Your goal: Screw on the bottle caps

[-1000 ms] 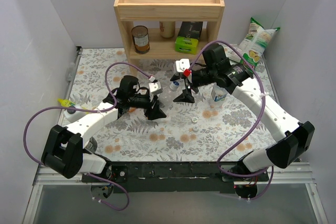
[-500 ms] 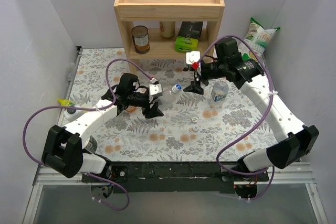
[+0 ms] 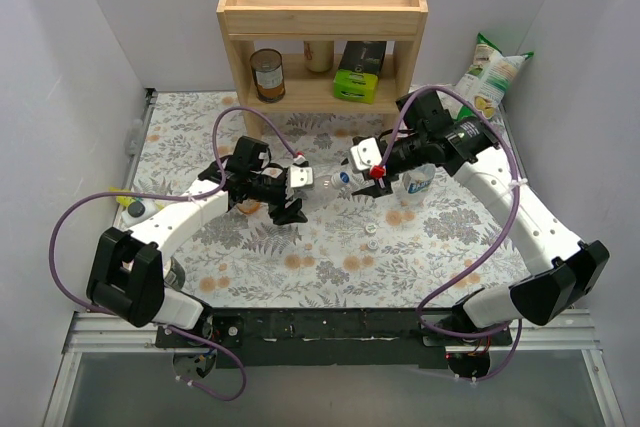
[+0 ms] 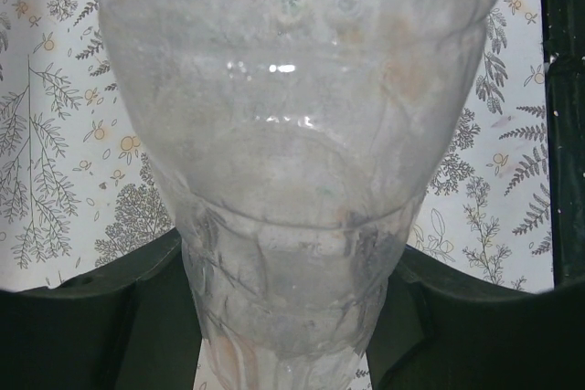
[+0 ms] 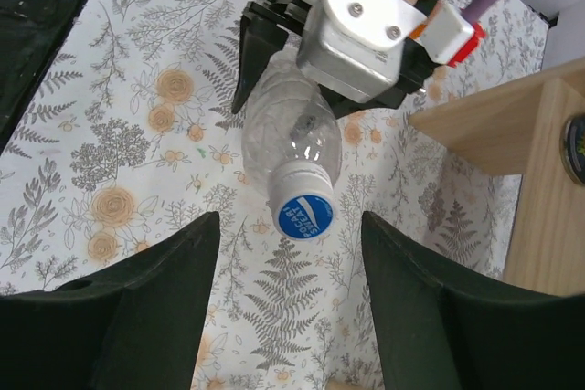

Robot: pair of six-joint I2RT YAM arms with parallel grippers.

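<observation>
Over table [image 3: 180, 137], left fingers [image 4: 91, 326] clamp clear bottle [image 5: 292, 130] level, right fingers [image 5: 155, 308] spread facing blue cap [image 5: 303, 214]

A wooden shelf [image 3: 322, 7] stood at the back of the tabletop [image 3: 300, 257], with a tin can [image 3: 267, 74] at the left of its lower level and a box [image 3: 358, 71] at the right, and a snack bag [image 3: 490, 77] leaned in the back right corner. In front of the shelf, a bottle [image 3: 325, 180] lay crosswise above the tabletop in the left gripper [image 3: 298, 187], its cap [image 5: 304, 214] pointing right into the gap between the fingers of the right gripper [image 3: 352, 179] (apart from both). Just right of that stood a second bottle [image 3: 418, 179], and a loose cap [image 3: 371, 230] lay nearer the arms' bases.
</observation>
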